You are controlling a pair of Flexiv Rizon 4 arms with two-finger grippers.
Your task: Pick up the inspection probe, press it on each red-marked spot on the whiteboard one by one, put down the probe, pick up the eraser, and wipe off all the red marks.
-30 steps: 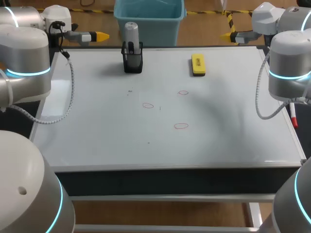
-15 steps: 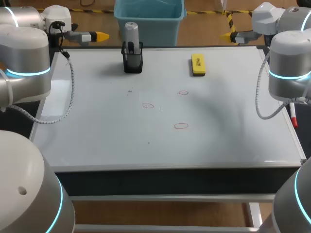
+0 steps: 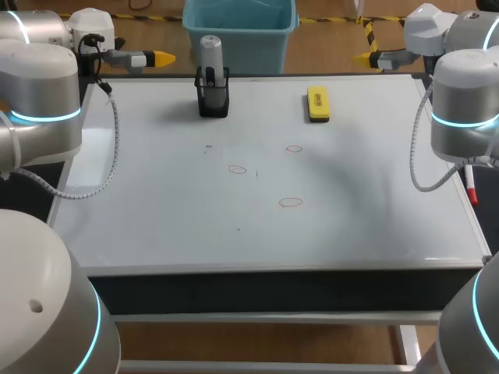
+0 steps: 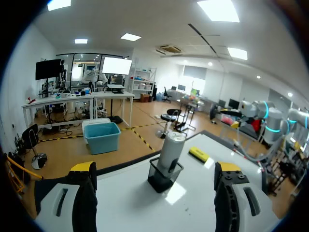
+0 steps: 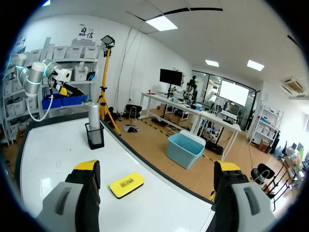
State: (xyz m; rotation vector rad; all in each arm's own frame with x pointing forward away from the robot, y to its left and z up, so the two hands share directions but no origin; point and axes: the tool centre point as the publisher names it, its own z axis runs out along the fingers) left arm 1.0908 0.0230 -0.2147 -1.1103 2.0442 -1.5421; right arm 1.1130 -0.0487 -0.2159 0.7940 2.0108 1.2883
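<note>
My left gripper [image 4: 154, 167] was spread wide and empty, with the inspection probe [image 4: 172, 150] upright in its black holder [image 4: 161, 177] ahead of it, while my right gripper [image 5: 157, 166], likewise released, faced the yellow eraser [image 5: 126, 184].

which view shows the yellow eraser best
The right wrist view: the yellow eraser lies close, large and unobstructed on the whiteboard. The head view shows the eraser whole from above, but smaller. In the left wrist view the eraser is only a small, distant yellow strip.

Probe [image 3: 210, 53] upright in holder [image 3: 213, 100] at far edge of whiteboard [image 3: 156, 218], eraser [image 3: 317, 104] to its right, marks [image 3: 290, 202] mid-board.
</note>
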